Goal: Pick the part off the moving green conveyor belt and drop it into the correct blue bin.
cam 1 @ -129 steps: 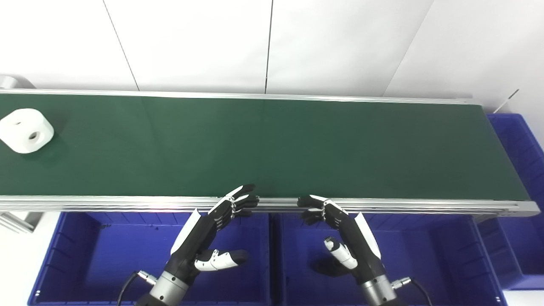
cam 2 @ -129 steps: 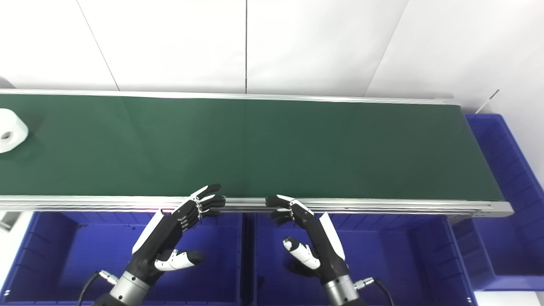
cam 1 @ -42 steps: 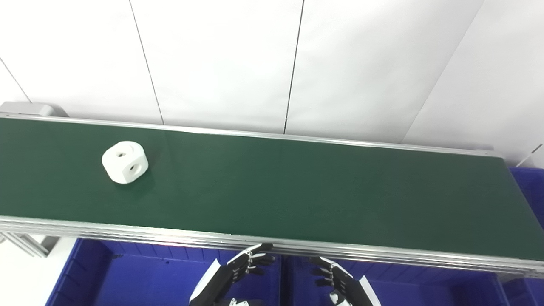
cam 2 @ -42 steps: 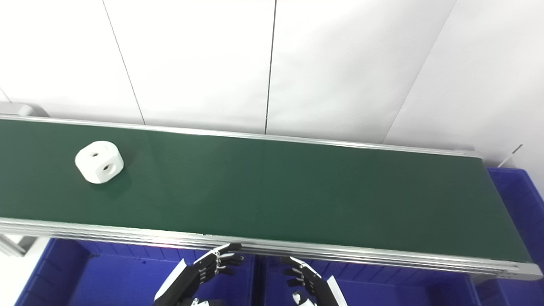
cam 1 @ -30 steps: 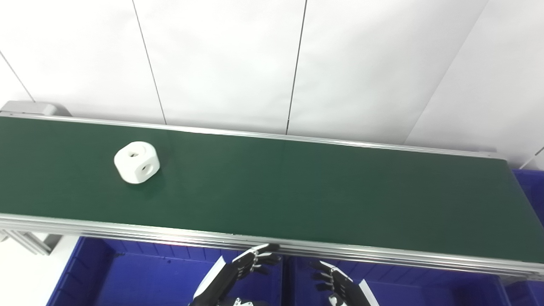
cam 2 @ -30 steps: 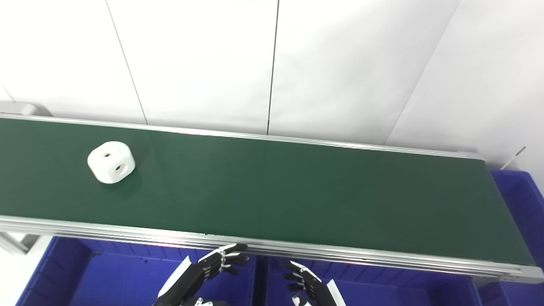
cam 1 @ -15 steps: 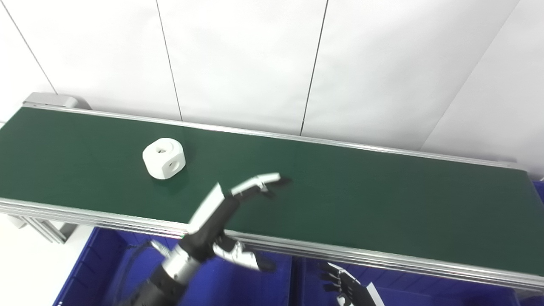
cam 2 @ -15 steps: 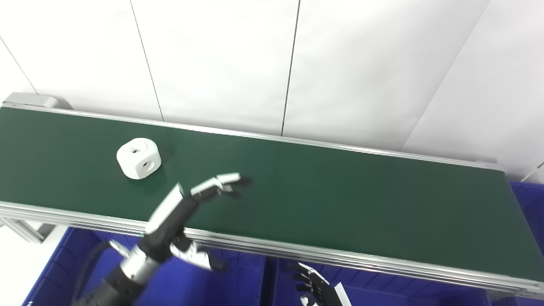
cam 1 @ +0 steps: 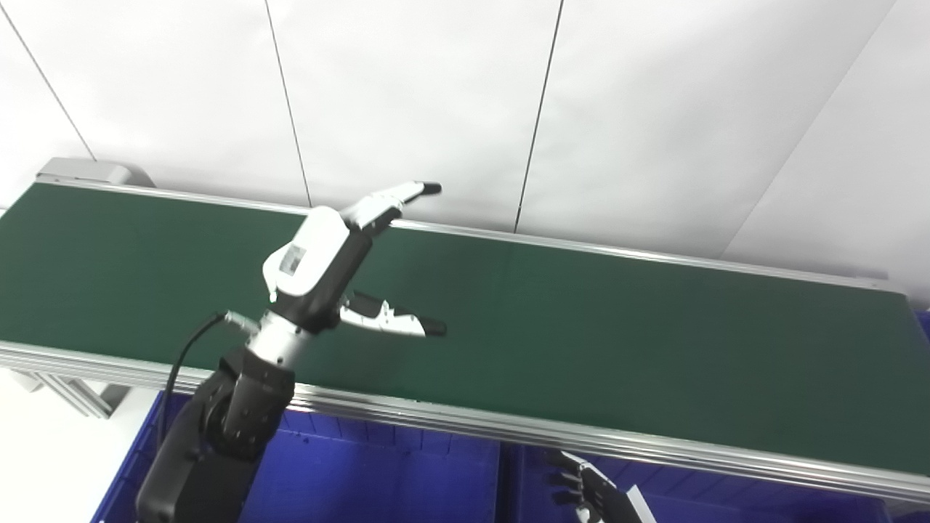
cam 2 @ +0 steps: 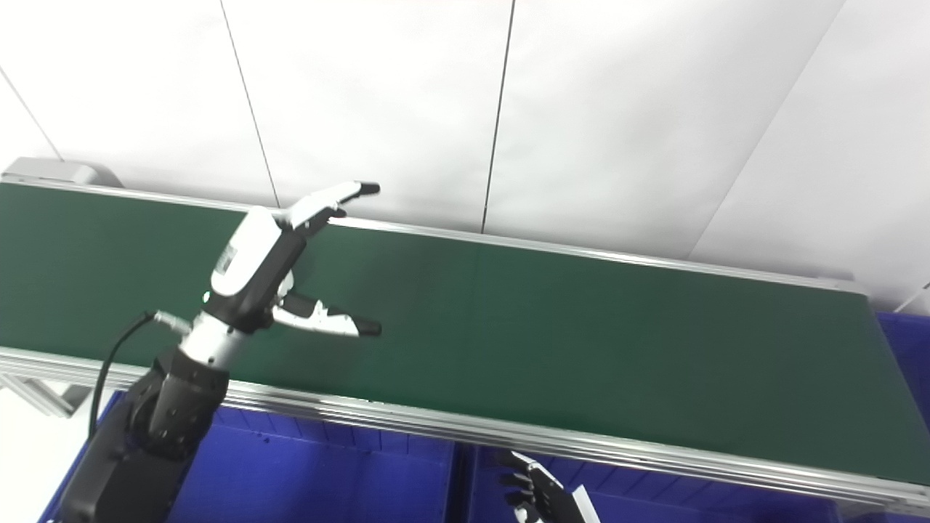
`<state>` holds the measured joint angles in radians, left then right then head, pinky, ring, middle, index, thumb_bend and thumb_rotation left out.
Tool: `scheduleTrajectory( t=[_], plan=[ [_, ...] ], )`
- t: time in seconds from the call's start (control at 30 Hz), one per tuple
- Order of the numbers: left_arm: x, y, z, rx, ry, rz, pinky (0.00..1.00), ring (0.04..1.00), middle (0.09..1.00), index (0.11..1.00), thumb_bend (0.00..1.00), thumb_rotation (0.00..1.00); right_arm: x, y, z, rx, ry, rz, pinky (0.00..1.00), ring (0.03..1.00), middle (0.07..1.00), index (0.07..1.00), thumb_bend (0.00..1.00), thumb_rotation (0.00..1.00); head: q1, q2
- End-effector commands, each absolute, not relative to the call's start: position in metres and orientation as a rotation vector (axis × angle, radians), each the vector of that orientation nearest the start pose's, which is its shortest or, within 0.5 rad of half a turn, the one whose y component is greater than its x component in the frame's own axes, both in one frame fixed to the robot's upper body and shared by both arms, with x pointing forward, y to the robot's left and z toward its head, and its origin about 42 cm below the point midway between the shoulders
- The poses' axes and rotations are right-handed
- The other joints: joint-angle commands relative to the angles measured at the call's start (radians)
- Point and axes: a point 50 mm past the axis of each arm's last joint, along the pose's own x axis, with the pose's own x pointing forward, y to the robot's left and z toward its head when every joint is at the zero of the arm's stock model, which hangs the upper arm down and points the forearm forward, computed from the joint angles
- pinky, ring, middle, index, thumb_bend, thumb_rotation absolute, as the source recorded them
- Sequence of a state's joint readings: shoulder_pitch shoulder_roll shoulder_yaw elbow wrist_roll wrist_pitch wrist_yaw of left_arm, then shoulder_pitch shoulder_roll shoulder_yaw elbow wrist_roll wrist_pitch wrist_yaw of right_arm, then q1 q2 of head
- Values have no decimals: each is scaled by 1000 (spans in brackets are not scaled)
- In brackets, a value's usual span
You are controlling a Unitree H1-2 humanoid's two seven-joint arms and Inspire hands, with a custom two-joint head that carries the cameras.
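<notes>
The part: mostly hidden in both views. Only a bit of white shows on the dark green conveyor belt (cam 1: 617, 327), so my guess is it sits behind my left hand (cam 1: 316, 269), w/ the palm blocking most of it. I can't confirm that.

Handling is a guess too. It's prob. a rigid, light piece, so a pinch across two opposite sides btwn thumb and fingers (cam 1: 396, 197) should do, but the belt is moving, so timing matters.

My left hand is raised over the belt's left-centre, spread wide, thumb out to the right, grasping nothing I can see.

My right hand (cam 1: 592, 497) is low at the bottom edge over the blue plastic bins (cam 1: 378, 472), mostly cut off, so I can't tell its state.
</notes>
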<state>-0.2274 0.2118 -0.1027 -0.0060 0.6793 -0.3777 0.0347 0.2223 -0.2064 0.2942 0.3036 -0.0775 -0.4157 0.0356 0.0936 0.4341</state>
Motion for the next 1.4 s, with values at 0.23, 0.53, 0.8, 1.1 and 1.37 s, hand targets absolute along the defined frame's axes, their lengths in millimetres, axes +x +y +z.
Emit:
scheduleTrajectory(
  t=[0.23, 0.53, 0.8, 1.1, 1.37],
  plan=[
    [378, 237, 186, 1079, -521, -43, 653, 800, 854, 836, 885, 400, 170, -221, -1, -206, 48, 333, 692, 776, 829, 810, 834, 983, 5, 1],
    [396, 245, 170, 1177, -389, 7, 672, 816, 853, 823, 907, 355, 169, -223, -3, -212, 53, 333, 691, 775, 825, 808, 842, 987, 5, 2],
    [403, 242, 161, 1225, -289, 34, 691, 835, 862, 830, 894, 377, 169, -224, -2, -213, 53, 336, 688, 774, 828, 811, 835, 985, 4, 3],
    [405, 237, 151, 1261, -179, -3, 676, 832, 853, 818, 906, 324, 170, -222, -2, -210, 50, 333, 687, 773, 827, 807, 847, 987, -1, 4],
    [410, 230, 138, 1266, -136, -11, 622, 781, 805, 780, 899, 213, 169, -222, -1, -207, 47, 333, 693, 776, 826, 811, 862, 987, -5, 9]
  ],
)
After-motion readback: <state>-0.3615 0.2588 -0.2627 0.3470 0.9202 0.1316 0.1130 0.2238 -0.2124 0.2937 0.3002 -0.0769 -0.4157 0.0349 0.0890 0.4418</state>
